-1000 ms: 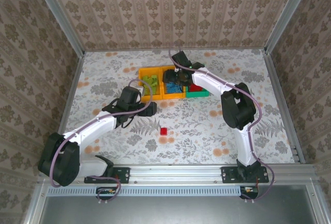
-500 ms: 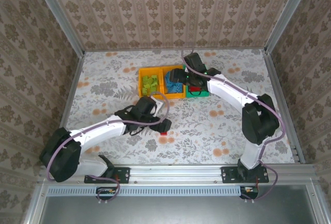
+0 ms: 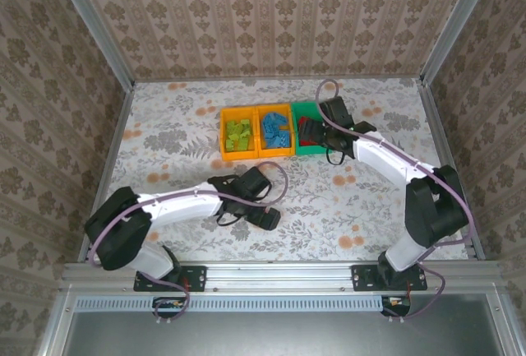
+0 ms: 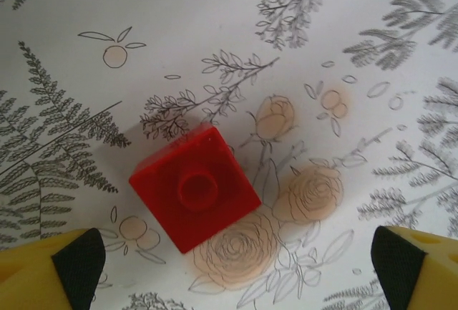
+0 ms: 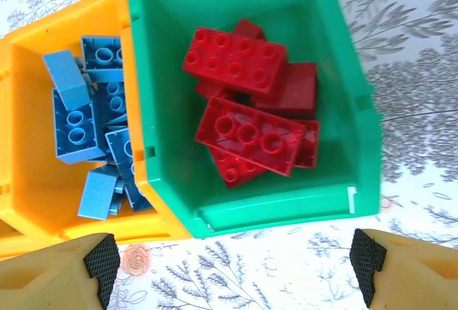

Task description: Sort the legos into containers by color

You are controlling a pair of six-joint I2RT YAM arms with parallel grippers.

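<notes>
1. Red lego: a small square brick with a single tube in its hollow underside, glossy. It lies upside down, turned diagonal, on the floral-print surface, near the front and well apart from the bins.
2. Left gripper hangs directly over it. Its jaws are spread wide, with one black-padded yellow fingertip on each side, neither touching the brick. Nothing else lies near the brick.
3. From above, the left gripper sits low at front centre and covers the brick.
4. Three bins stand in a row at the back, side by side.
   - Left orange bin: lime green bricks.
   - Middle orange bin: blue bricks, jumbled.
   - Green bin: red bricks, several multi-stud pieces piled up.
5. Right gripper is above the near edge of the green bin, its jaws spread with nothing between them.
</notes>
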